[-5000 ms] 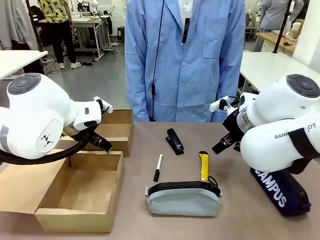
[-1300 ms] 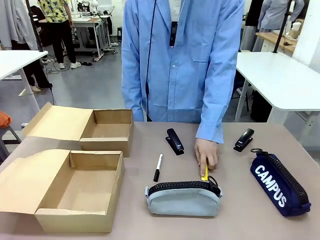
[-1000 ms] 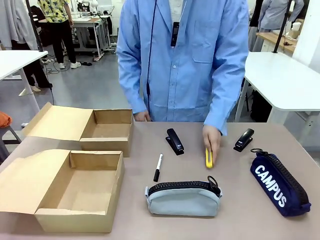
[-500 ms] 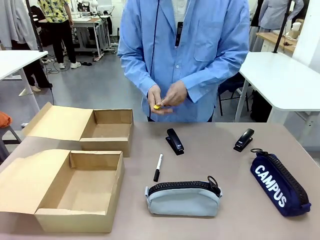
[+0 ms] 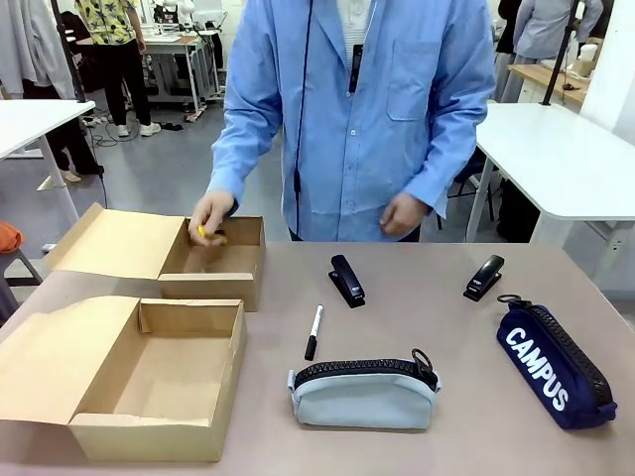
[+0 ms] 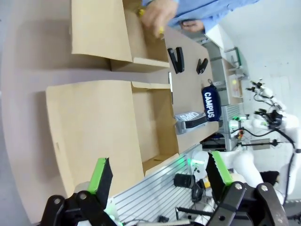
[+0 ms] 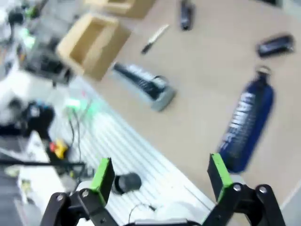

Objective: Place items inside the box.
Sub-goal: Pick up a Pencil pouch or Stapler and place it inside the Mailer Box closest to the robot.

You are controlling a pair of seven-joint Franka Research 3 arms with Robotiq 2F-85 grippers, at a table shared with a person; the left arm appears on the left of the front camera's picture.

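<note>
Though mostly hidden in hand [image 5: 211, 214], knife [image 5: 201, 232].

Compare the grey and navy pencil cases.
The grey fabric zip pencil case lies crosswise at centre; the navy fabric zip pencil case lies diagonally at the right. From the front, the grey side is plain; the navy shows white CAMPUS lettering. Both rest on the brown table.

Open box of matt brown cardboard [image 5: 149, 438] | grey cloth pencil case [image 5: 363, 401], soft weave | navy cloth pencil case [image 5: 552, 369] | black plastic stapler [image 5: 346, 281], slight gloss | smooth matt tabletop [image 5: 466, 342]
</note>
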